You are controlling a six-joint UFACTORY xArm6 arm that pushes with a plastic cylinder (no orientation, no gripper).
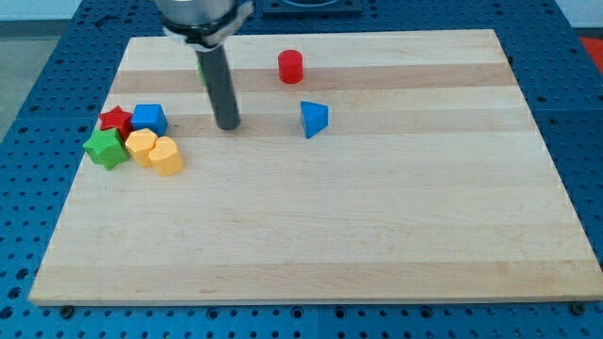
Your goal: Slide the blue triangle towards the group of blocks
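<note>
The blue triangle (314,119) lies alone on the wooden board (377,226), right of centre near the view's top. The group sits at the view's left: a red star (116,120), a blue cube (149,119), a green star (105,149), a yellow hexagon (141,147) and a yellow heart-like block (166,157), all close together. My tip (227,125) rests on the board between the group and the blue triangle, about two blocks' width left of the triangle's side and not touching it.
A red cylinder (290,67) stands near the view's top, above and left of the blue triangle. The board lies on a blue perforated table (28,141).
</note>
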